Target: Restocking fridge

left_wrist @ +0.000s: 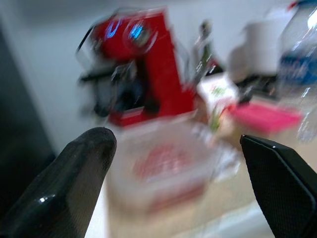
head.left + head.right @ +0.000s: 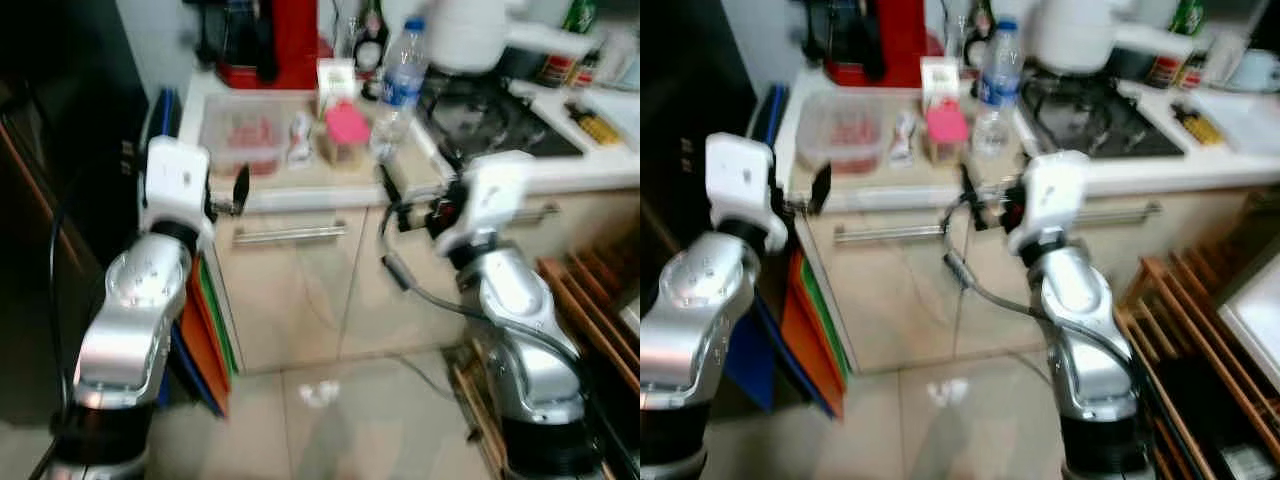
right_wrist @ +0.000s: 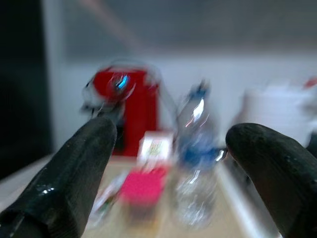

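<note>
1. I stood before the counter (image 2: 300, 185) with both arms raised short of its front edge. My left gripper (image 1: 183, 183) was spread wide and held nothing; my right gripper (image 3: 168, 173) was just as wide and just as empty.
2. The goods to restock sat on the counter: a clear tub (image 2: 243, 132) with red contents near the left end, a pink-lidded box (image 2: 345, 128) beside it, and a water bottle (image 2: 398, 90) standing upright just right of that. The dark fridge (image 2: 60, 120) stood at my left.
3. The views were blurred, so I judged my aim unreliable; closing now risked missing.
4. The bottle was tall and stood near the counter edge. A glancing finger could have tipped it onto the stove (image 2: 490, 115) or the floor.
5. The 3 items were crowded. Reaching for 1 might have shoved the small carton (image 2: 336, 76) or its neighbours.
6. The red coffee machine (image 2: 262, 40) behind the tub left little room to overshoot.
</note>
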`<state>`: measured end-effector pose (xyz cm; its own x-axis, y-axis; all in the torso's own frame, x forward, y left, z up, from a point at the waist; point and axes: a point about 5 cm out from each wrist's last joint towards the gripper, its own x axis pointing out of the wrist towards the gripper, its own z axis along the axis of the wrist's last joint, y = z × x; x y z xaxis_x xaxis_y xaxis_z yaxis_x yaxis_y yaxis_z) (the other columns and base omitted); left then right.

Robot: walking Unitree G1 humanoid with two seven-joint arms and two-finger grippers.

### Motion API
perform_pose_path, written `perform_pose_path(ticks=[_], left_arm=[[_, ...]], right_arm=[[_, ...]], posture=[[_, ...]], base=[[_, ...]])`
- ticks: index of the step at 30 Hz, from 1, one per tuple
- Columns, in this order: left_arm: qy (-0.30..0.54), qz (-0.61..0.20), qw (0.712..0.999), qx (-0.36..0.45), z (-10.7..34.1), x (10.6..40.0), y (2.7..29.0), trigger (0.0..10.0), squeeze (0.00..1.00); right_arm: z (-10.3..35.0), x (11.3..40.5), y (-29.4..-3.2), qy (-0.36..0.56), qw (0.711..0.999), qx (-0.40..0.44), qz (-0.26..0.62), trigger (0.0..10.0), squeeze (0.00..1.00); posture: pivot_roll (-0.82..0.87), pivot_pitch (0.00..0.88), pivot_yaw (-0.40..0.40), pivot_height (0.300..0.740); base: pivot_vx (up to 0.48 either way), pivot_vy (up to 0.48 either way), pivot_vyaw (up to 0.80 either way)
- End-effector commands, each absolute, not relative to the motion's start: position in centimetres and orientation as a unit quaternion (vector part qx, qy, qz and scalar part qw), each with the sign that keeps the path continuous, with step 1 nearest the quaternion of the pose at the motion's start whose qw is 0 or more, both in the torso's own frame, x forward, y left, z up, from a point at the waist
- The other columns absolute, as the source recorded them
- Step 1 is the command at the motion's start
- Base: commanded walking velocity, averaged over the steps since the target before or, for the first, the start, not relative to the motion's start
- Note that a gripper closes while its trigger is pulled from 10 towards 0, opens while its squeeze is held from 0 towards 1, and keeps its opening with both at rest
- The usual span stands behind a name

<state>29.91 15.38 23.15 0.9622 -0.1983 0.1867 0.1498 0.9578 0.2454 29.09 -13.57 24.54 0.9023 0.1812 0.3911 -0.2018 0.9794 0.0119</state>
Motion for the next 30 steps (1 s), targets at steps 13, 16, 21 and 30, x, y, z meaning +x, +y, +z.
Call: perform_pose_path(ticks=[13,16,21,30], left_arm=[[-0.112,-0.142,0.977,0.116,24.0,30.3,13.7,10.0,0.00],[-0.110,-0.142,0.976,0.120,23.9,30.1,13.6,10.0,0.00],[-0.125,-0.145,0.977,0.089,24.4,29.4,13.8,10.0,0.00],[-0.124,-0.249,0.957,0.078,24.4,28.0,13.2,10.0,0.00]], right_arm=[[29.6,29.7,-14.8,-0.245,0.965,0.069,0.065,10.0,0.00],[29.9,29.9,-14.3,-0.231,0.965,0.074,0.103,10.0,0.00],[31.3,30.0,-14.7,-0.236,0.956,0.118,0.129,10.0,0.00],[32.4,30.9,-16.0,-0.202,0.956,0.124,0.171,10.0,1.00]], posture=[[-0.01,0.000,0.028,0.740],[-0.01,0.000,0.024,0.740],[0.00,0.000,0.014,0.740],[0.00,0.001,-0.001,0.740]], base=[[0.415,0.000,-0.37],[0.398,0.000,0.00],[0.120,0.000,0.00],[0.000,0.000,0.00]])
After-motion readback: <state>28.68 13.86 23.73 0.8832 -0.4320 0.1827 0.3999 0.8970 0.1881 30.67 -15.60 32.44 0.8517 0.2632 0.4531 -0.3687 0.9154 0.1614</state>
